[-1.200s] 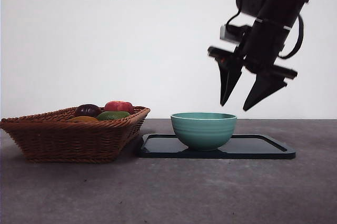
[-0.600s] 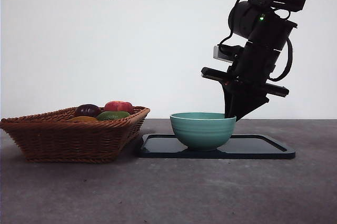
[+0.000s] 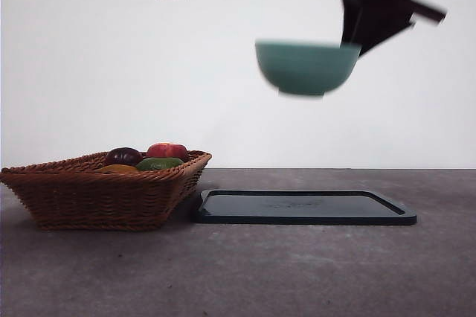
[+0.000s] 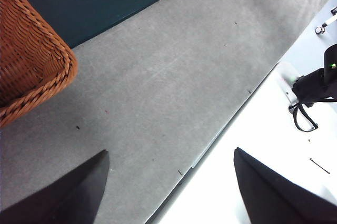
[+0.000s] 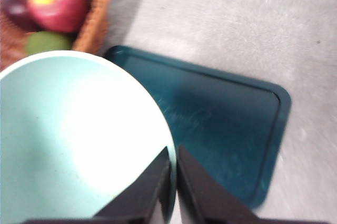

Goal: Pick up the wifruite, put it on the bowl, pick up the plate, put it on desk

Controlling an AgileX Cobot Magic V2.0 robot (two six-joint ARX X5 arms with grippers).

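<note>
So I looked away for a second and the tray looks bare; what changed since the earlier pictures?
The right gripper came down onto the bowl, shut on its rim and lifted it high off the black tray. The wicker basket with its fruit, the tray and the waiting left gripper stayed put.

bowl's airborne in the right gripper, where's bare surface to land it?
The flat black rectangular tray is bare. The dark grey tabletop in front of it and at its far side is open too. The brown wicker basket, full of fruit, is crowded. The right gripper holds the mint-green ceramic bowl.
</note>
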